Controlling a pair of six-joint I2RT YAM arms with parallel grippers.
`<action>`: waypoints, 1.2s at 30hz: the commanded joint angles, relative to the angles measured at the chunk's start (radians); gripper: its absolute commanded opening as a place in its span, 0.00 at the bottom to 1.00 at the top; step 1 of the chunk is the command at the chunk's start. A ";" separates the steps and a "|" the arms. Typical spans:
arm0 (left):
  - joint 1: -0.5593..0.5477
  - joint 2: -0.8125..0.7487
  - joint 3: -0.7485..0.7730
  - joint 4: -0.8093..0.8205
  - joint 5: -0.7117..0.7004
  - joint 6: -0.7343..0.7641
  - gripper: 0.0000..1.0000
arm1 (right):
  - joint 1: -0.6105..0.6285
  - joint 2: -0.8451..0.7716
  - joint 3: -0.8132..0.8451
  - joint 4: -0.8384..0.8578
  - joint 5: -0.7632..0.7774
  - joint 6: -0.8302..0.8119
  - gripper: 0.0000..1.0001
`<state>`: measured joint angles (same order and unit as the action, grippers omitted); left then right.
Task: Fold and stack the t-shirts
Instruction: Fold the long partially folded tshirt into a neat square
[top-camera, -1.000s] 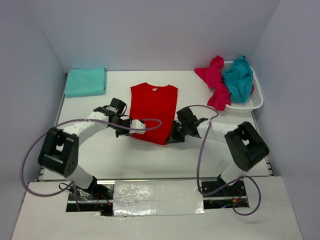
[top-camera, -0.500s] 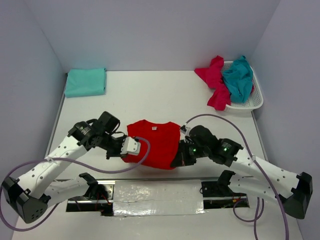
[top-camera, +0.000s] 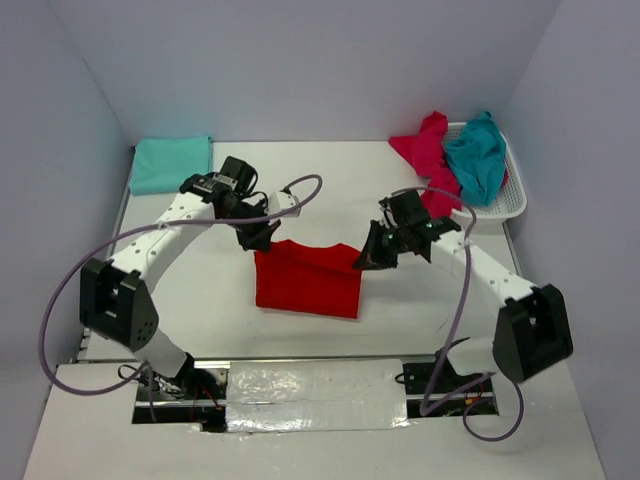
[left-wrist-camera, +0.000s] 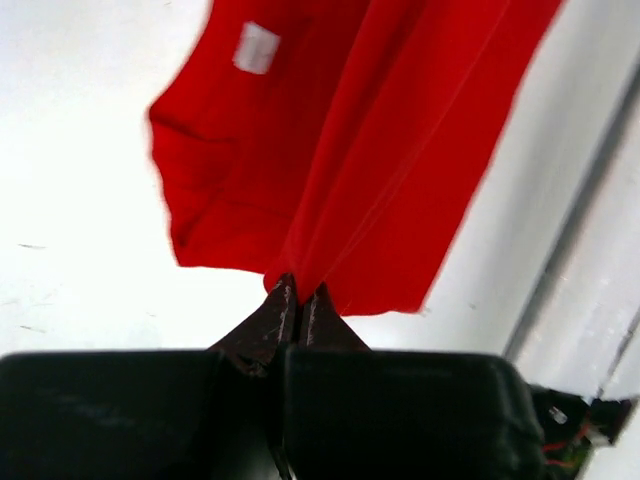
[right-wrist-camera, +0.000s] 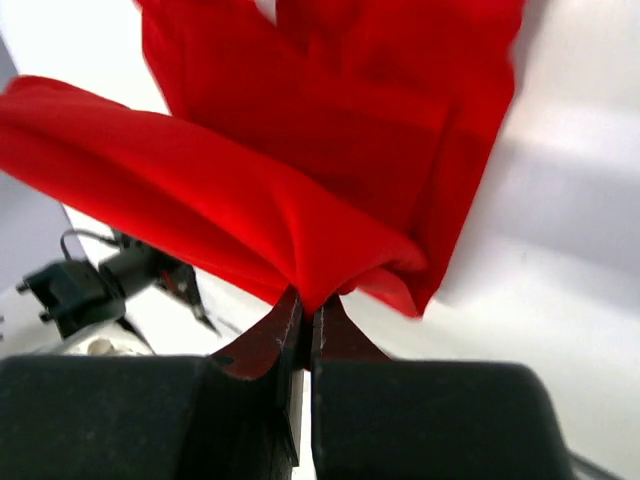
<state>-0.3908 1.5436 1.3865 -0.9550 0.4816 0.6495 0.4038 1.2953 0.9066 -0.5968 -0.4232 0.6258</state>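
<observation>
Two claws, top view: we log the left claw (top-camera: 262, 238) and right claw (top-camera: 368, 258) each clamped on a far corner of the red t-shirt (top-camera: 308, 280), mid-table (top-camera: 330, 190), toward the near edge. Left wrist: jaws pinched on red cloth. Right wrist: likewise, on a fold.

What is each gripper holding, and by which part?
Both hold the red t-shirt: left gripper shut on the left corner of its raised edge, right gripper on the right corner.

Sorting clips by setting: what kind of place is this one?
Likely a lab test booth: plain grey walls box in a white table, two robot arms are bolted at its near edge, and crumpled shirts wait in a basket.
</observation>
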 joint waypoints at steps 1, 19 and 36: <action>0.041 0.059 0.043 0.018 -0.040 -0.051 0.00 | -0.037 0.129 0.122 0.017 0.023 -0.089 0.00; 0.173 0.427 0.322 0.199 -0.259 -0.266 0.89 | -0.129 0.544 0.500 -0.043 0.262 -0.155 0.59; 0.112 0.220 -0.098 0.416 0.135 -0.364 0.20 | 0.070 0.481 0.196 0.282 0.187 0.025 0.00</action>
<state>-0.2745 1.7596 1.3418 -0.6628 0.5510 0.3363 0.5045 1.6958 1.1191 -0.3695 -0.2314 0.6140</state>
